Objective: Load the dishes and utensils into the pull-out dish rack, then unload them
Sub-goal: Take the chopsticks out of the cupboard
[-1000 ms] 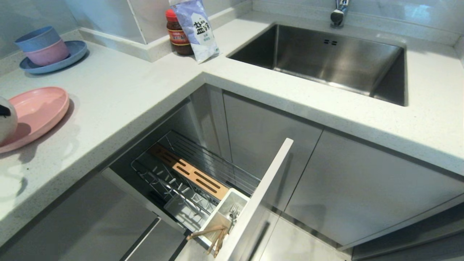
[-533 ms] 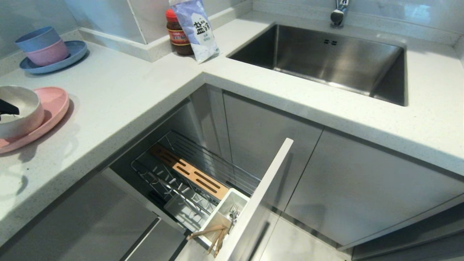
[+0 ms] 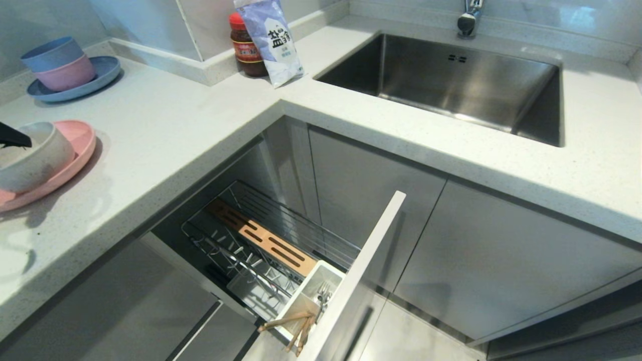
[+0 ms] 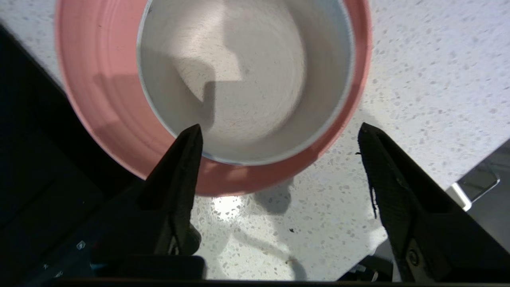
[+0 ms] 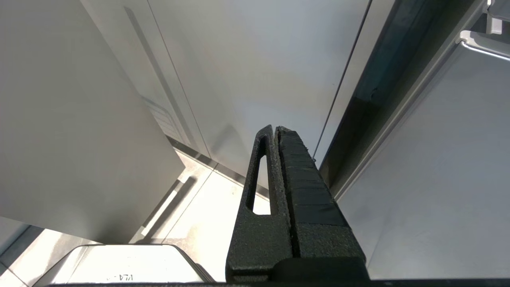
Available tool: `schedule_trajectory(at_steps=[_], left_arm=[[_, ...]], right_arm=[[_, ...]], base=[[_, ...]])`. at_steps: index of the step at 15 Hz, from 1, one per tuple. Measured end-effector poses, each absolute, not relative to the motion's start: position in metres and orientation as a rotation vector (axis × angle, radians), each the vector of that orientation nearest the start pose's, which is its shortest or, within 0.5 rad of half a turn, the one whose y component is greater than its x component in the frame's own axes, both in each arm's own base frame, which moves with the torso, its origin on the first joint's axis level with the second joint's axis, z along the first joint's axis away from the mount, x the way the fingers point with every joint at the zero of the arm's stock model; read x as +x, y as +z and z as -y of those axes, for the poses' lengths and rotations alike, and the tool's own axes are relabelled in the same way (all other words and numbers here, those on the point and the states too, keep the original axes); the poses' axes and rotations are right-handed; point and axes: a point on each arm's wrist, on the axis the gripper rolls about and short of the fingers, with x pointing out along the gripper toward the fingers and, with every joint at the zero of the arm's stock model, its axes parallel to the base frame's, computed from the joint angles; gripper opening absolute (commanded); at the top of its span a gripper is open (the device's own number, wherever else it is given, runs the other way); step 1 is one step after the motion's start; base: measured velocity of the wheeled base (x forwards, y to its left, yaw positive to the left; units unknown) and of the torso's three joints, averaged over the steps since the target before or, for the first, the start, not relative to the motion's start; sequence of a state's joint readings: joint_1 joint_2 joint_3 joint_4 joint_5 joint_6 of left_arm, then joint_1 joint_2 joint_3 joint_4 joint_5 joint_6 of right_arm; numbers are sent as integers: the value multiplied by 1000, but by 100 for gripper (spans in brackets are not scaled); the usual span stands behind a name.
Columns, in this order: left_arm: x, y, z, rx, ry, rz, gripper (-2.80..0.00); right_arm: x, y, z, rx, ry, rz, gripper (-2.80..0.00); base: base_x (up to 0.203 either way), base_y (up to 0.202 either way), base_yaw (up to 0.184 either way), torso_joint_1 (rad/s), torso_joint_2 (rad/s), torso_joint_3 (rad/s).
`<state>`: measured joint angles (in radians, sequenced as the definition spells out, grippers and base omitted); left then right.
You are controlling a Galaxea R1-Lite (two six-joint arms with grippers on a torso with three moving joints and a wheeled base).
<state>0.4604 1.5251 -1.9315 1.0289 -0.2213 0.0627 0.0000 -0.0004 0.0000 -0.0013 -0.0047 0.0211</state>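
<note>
We're in a home kitchen, no doubt about it: an L-shaped speckled white counter (image 3: 190,135) wraps the corner, a stainless steel sink (image 3: 451,85) sunk into it with the faucet (image 3: 469,17) peeking over the back. Against the backsplash, a red-lidded sauce jar (image 3: 246,47) and a bag of salt (image 3: 273,40). Stacked bowls on a blue plate (image 3: 75,82) off to the left, grey cabinet doors (image 3: 476,260) below, and a pull-out dish rack (image 3: 261,245) drawn open, chopsticks (image 3: 293,326) in its cup.
</note>
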Motion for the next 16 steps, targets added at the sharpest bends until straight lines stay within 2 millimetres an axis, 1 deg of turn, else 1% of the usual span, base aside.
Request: schedule_trajectory(at_steps=[2,5,6,9,11,13,16], left_arm=[[171,386,-79,-169,224,-545,0],[156,404,-69,-261,243,-391,0],[152,411,-65,-300,242,-325,-280],[140,423,-55,-384,220,-139,-280],[132,430,-47,-438,210,-64,-280],[125,431,-34,-486,168,-44,-280],[115,430,-9,-548,7,-56,-280]], right_arm=[[-23,76,0,21,-5,2,-280],[-23,76,0,21,-4,2,-280],[-23,76,0,21,-5,2,-280],[-23,76,0,21,-4,2,-280],[-23,76,0,21,-5,2,-280],[-23,76,0,21,-5,2,-280],[-23,76,0,21,-5,2,-280]], base=[[0,0,0,0,0,0],[0,0,0,0,0,0],[0,0,0,0,0,0],[0,0,0,0,0,0],[0,0,0,0,0,0],[0,0,0,0,0,0],[0,0,0,0,0,0]])
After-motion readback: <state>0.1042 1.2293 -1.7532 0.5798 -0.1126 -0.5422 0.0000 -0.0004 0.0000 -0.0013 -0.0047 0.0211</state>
